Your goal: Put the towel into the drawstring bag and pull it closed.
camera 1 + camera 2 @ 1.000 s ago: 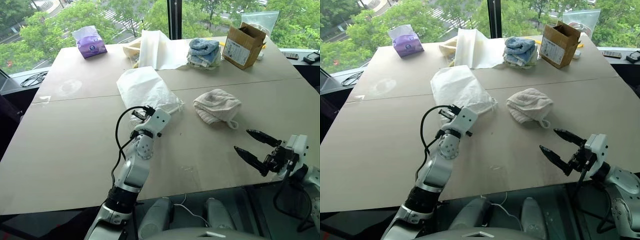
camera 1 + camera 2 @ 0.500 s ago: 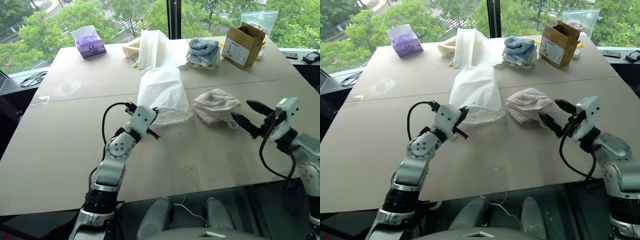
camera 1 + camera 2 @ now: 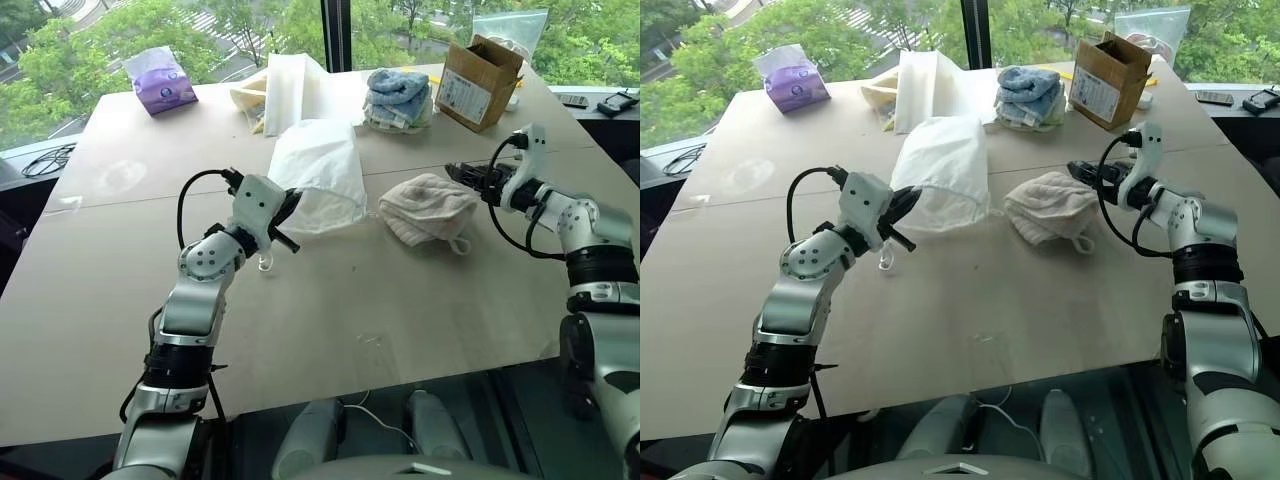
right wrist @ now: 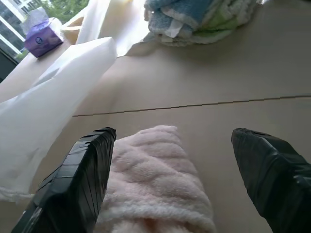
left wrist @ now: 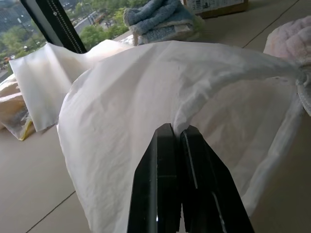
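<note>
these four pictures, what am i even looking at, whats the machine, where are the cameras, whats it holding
It is a humanoid robot with two arms, each ending in a two-fingered black gripper. The two wide pictures come from cameras in its head, looking down over a table. The two close-ups come from cameras on its wrists, looking along the fingers.

The left gripper is shut on the edge of a white drawstring bag, holding it up off the table. The right gripper is open, just beyond a small pinkish towel, not yet gripping it; its wrist picture shows the towel between the fingers.

Further back lie a purple tissue pack, a cream sheet, a stack of blue towels and a cardboard box.
</note>
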`<state>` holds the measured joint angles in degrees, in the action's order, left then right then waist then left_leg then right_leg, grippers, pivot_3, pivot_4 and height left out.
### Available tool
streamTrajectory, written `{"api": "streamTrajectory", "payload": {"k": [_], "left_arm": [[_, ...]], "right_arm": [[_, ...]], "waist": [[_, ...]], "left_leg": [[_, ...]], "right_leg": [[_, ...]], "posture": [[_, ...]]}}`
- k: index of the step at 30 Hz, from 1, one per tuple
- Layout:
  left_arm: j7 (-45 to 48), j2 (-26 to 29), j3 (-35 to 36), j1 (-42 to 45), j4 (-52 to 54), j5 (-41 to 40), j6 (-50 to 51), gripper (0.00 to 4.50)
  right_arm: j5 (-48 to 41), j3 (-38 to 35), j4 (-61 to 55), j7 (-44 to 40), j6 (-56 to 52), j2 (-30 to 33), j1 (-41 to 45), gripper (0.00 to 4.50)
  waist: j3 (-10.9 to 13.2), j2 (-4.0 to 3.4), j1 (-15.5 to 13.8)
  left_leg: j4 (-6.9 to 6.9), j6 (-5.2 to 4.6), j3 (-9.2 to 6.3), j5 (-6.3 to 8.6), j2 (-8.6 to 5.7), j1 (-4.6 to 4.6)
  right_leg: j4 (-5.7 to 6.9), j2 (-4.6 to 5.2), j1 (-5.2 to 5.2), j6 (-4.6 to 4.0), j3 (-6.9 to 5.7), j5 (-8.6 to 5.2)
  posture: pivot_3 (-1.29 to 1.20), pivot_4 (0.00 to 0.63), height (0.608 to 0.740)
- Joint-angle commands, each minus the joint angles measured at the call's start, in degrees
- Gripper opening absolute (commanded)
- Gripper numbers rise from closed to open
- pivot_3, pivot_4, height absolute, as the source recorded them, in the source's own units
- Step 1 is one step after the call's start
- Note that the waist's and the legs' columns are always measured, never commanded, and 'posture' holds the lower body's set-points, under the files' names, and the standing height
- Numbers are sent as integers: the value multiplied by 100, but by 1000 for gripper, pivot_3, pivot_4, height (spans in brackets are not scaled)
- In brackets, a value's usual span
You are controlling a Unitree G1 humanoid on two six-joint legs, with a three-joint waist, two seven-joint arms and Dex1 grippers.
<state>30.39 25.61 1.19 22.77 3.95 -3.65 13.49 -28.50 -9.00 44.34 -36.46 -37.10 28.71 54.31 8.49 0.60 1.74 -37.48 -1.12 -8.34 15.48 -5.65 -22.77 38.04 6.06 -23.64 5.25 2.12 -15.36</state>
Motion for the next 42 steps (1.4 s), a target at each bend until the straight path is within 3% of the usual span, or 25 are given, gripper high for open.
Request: {"api": "streamTrajectory", "payload": {"k": [1, 7, 13, 18, 23, 32, 38, 42], "left_arm": [[17, 78, 13, 333, 274, -45, 82, 63], [16, 108, -19, 501, 175, 30, 116, 63], [-51, 121, -79, 357, 210, 116, 210, 63], [-80, 87, -249, 227, 282, 223, 214, 63], [-111, 62, -293, 183, 247, 267, 195, 63], [-158, 20, -297, 328, 134, 243, 258, 0], [-147, 52, -174, 617, 99, 146, 634, 0], [-38, -55, -87, 958, 89, -175, 1241, 0]], "right_arm": [[341, 78, 879, -334, 221, -77, 395, 4079], [620, 118, 1729, -1119, 183, -301, 606, 4079], [634, 172, 1559, -1861, -399, -514, 592, 4079], [782, 331, 1305, -1997, -662, -717, 412, 4079], [651, 42, 1253, -1771, -885, -867, 405, 4079], [250, -651, 904, -1368, -1181, -921, 269, 15], [-527, -1570, -382, -922, -1666, -502, -180, 15], [-1526, -2457, -1714, -646, -2414, -254, -539, 15]], "waist": [[0, 0, 26], [-2, -3, 155], [-3, -5, 257], [-4, -6, 271], [-4, -6, 264], [-4, -4, 216], [-2, -8, 90], [-1, -7, 57]], "left_leg": [[0, 0, -1, 0, 0, -3], [-6, 0, 6, 0, 0, -2], [-8, 0, 5, 0, 3, 0], [-25, 0, 5, 0, 3, 1], [-61, 1, 6, 1, 1, 1], [-82, 6, 7, -2, -2, 1], [-84, 6, -1, -3, -5, -7], [-78, 5, -1, -2, -8, -14]], "right_leg": [[-1, 0, -1, 0, -2, 0], [4, -1, -1, 1, 5, 0], [12, -3, -2, 1, 8, 1], [38, -3, -7, 1, 11, 0], [75, -5, -8, 1, 16, 0], [88, -6, -5, 2, 22, 1], [90, -4, -8, 4, 16, 3], [85, -1, -12, 5, 16, 3]], "posture": [[0, 150, 740], [0, 150, 740], [0, 150, 740], [0, 150, 740], [0, 150, 740], [0, 150, 740], [0, 150, 740], [0, 150, 740]]}}
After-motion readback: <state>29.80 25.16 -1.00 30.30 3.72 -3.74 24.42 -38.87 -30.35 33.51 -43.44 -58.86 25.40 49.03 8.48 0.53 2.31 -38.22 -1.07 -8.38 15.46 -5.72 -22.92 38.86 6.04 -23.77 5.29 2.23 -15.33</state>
